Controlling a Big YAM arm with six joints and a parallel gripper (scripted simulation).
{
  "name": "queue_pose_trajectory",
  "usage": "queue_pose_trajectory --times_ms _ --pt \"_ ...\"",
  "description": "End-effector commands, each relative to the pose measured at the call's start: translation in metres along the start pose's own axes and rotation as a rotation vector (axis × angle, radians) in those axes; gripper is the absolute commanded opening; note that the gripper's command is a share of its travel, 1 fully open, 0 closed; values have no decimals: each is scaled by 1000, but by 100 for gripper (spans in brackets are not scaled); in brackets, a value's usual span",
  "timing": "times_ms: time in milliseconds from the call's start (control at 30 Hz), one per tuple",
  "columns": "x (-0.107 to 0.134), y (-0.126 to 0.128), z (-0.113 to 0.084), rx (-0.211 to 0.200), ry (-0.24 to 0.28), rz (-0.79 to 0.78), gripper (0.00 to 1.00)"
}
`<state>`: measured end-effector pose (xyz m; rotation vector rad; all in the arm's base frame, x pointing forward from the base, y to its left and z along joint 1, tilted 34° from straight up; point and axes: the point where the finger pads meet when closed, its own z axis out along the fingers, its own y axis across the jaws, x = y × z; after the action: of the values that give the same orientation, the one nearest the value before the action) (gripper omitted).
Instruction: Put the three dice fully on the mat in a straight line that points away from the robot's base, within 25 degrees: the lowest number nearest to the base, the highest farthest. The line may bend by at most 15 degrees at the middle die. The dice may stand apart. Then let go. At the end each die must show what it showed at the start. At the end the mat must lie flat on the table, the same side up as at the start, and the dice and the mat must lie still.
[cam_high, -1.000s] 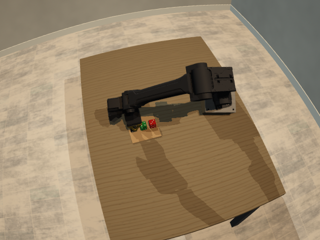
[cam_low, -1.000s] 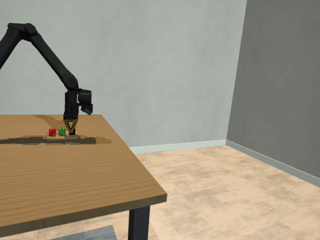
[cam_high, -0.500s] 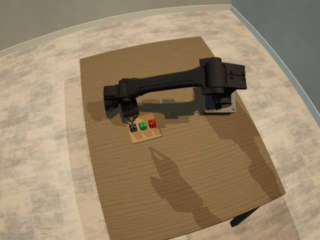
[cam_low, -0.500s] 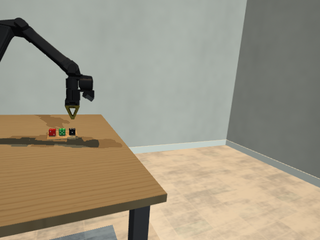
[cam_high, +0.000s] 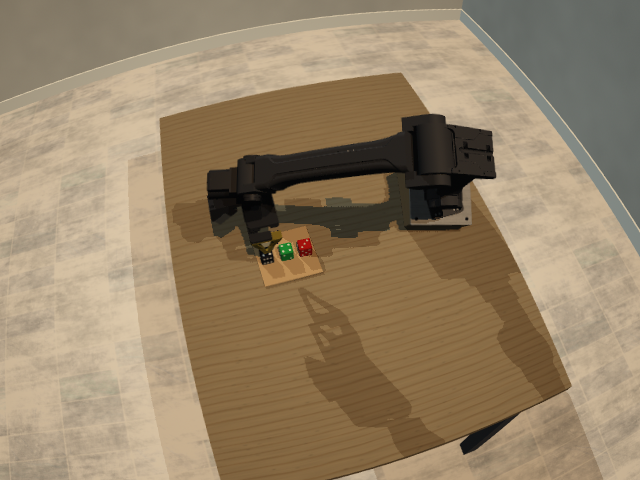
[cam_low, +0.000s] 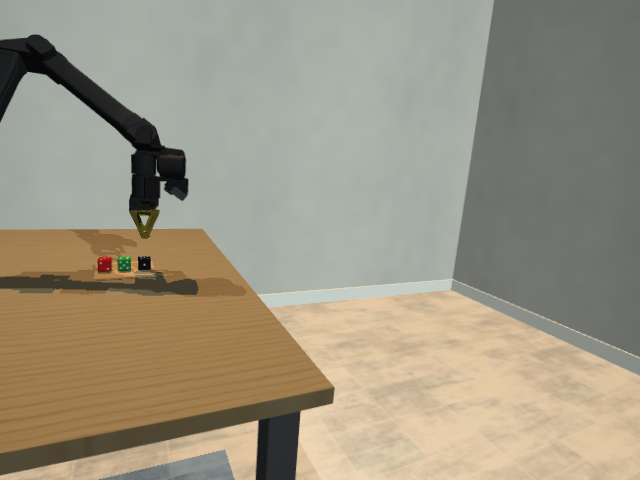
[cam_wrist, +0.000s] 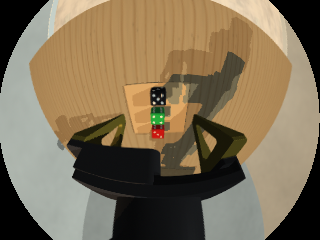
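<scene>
From the top, the small tan square mat (cam_high: 292, 271) lies flat on the wooden table (cam_high: 361, 335), well inside every table edge. Across its middle sit the red die (cam_high: 304, 246), nearest the base, the green die (cam_high: 285, 251), and the black die (cam_high: 266, 257), farthest.

From the exterior, the olive-fingered gripper (cam_low: 144, 235) hangs above the black die with free air between them.

In the wrist view, its fingers are spread wide and hold nothing; the three dice form one straight column.
</scene>
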<state>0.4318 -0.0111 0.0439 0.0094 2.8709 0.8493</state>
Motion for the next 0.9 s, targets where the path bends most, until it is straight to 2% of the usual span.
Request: queue_pose_trajectory --times_ms 0,433,533,700,767,867 --pt "-15 2 -6 2 -22 -25 100" --pt "-15 2 -8 3 -23 -26 100" --pt "-23 0 -29 13 -60 -27 100" --pt "-23 0 -47 16 -63 -29 100" --pt "-23 0 -47 16 -63 -29 100" --pt "-22 0 -64 18 -64 -30 100"
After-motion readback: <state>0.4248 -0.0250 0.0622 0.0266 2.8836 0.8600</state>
